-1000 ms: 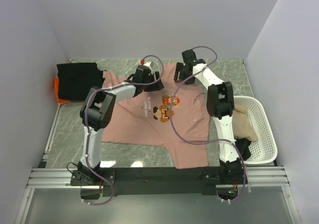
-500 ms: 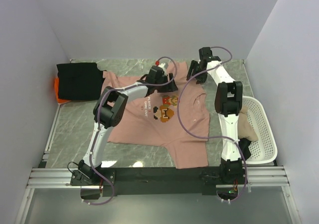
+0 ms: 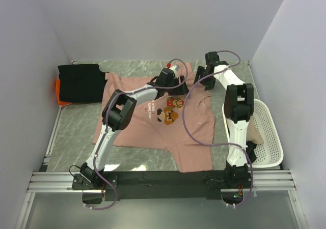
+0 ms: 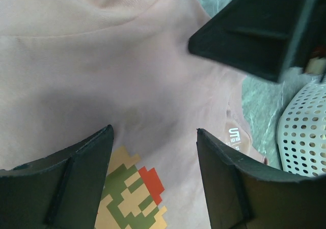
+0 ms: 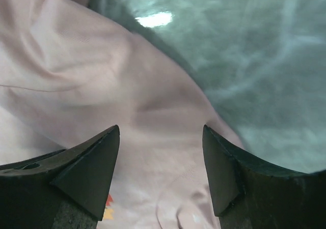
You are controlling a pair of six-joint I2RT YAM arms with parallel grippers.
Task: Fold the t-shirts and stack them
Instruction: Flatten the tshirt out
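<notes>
While I look down from above, the dusty-pink tee [image 3: 147, 127] lies flat on the desk [image 3: 76, 132]. Its long axis runs left to right, collar toward the white basket [image 3: 270, 137], hem toward the folded black tee [image 3: 80, 82] that lies on the orange tee [image 3: 59, 94] at the far left. My left end effector [image 3: 170, 80] and right end effector [image 3: 202, 79] hang over its far part. From my left wrist, the jaws stand wide above the pixel graphic [image 4: 135, 198], gripping nothing. From my right wrist, the jaws are wide too, over the pink cloth's edge beside bare desk.

Top view looks down from behind; close wrist views share the pink t-shirt [image 3: 145, 130].
</notes>
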